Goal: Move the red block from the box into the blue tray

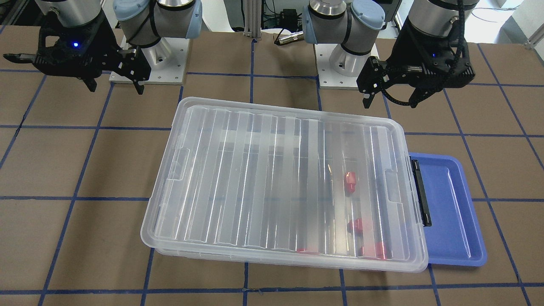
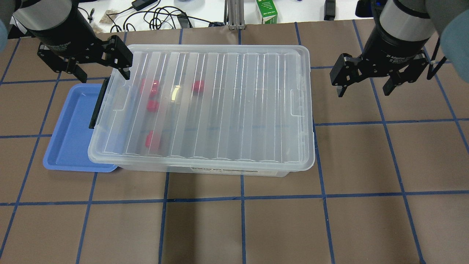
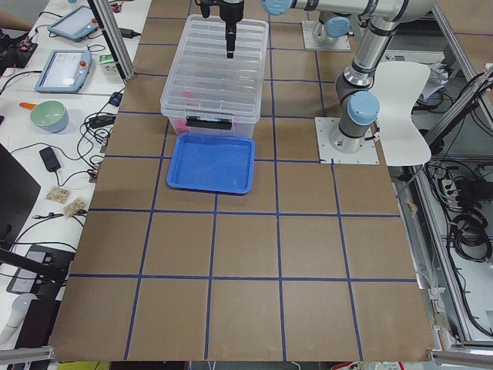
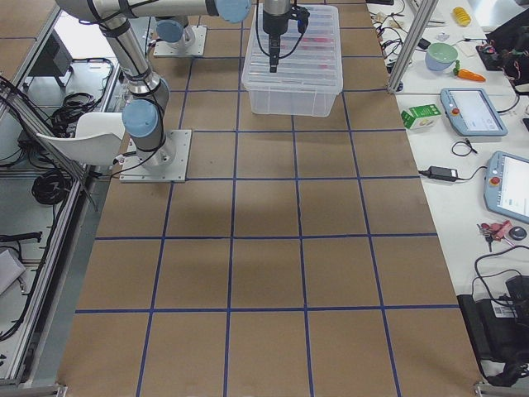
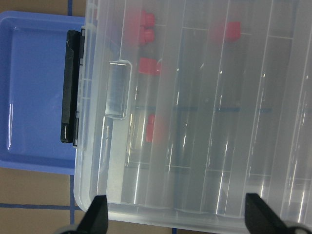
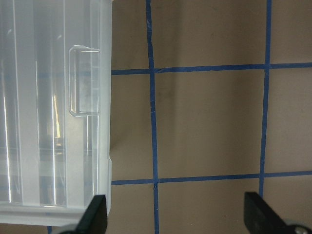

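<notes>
Red block blurry beneath box lid; blue tray rim partly hidden; left hand, right hand wide

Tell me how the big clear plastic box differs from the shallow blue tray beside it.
The clear ribbed-lid box is much larger; the blue tray is small. The box is see-through and lidded, with red blocks inside; the tray is opaque, open and holds nothing. The box carries a black clip; the tray has none. Both are rectangular plastic.
</notes>
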Robot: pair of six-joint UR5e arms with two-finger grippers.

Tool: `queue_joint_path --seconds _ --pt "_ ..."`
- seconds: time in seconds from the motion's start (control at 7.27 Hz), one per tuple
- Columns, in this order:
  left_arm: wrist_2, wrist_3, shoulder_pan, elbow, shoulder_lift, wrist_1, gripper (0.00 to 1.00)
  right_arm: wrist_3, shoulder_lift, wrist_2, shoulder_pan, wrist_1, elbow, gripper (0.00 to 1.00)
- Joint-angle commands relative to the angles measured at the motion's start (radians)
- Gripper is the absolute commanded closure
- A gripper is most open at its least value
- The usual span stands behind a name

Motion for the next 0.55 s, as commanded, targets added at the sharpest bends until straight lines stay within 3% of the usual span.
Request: queue_joint_path --seconds 0.0,0.41 --pt "-0.002 0.000 0.000 0.003 0.003 -0.020 0.00 0.000 0.000 0.000 0.000 0.002 0.001 0.00" --pt "-0.008 0.000 0.000 0.002 0.001 -0.020 0.00 -0.011 0.011 0.005 -0.001 -0.003 0.004 0.00"
